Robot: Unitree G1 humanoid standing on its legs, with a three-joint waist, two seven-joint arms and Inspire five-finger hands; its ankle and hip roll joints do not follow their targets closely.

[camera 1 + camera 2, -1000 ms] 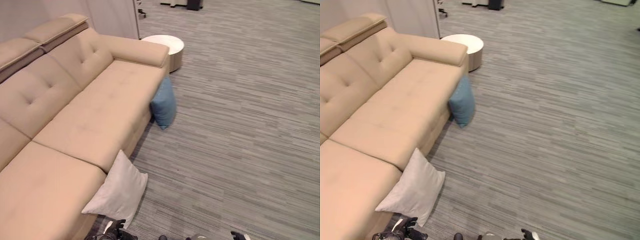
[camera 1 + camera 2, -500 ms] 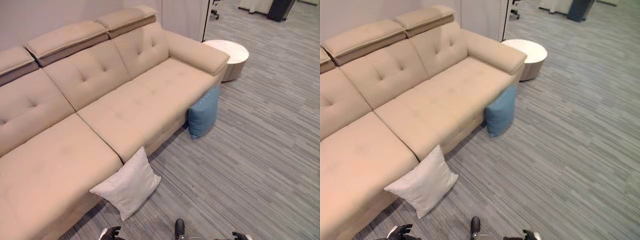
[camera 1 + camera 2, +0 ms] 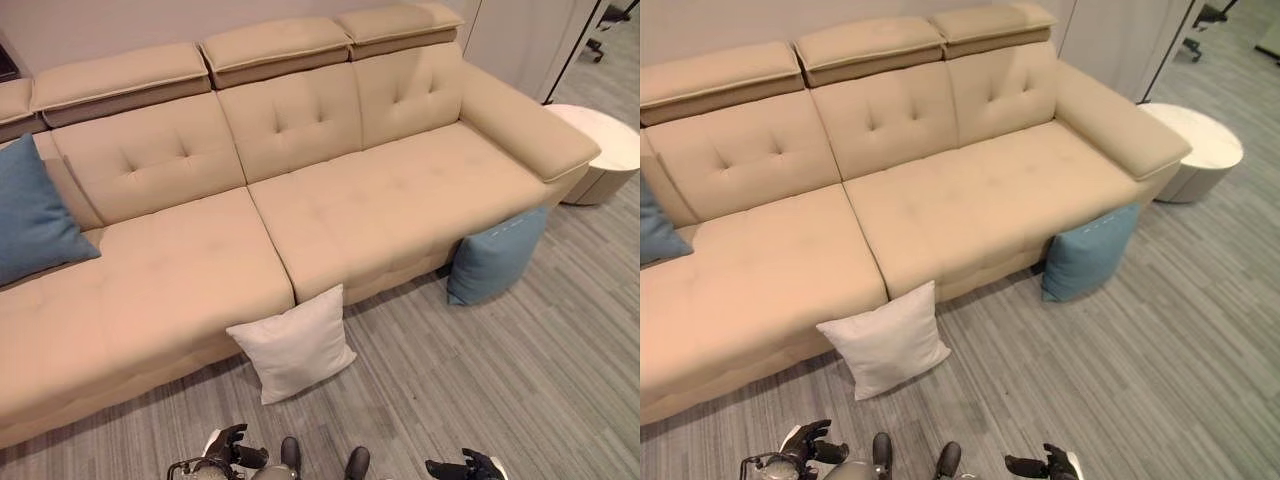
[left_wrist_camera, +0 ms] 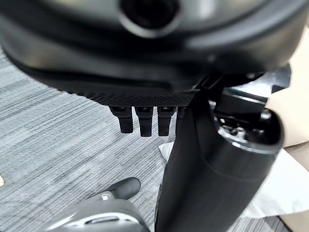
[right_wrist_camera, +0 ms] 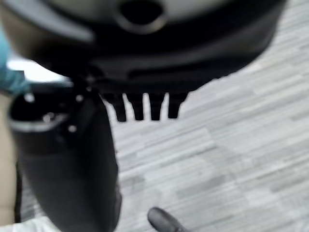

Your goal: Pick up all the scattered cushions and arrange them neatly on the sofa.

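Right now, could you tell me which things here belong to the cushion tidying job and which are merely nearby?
Job:
white cushion, on floor against sofa front
blue floor cushion, below armrest
blue sofa cushion, already on seat
sofa

Nearby:
round white side table

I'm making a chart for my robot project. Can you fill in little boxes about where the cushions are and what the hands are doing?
white cushion: on the floor, leaning on the sofa front
blue cushion on floor: under the sofa's armrest end
blue cushion on sofa: against the backrest
left hand: low, open, holding nothing
right hand: low, open, holding nothing
round table: beside the sofa
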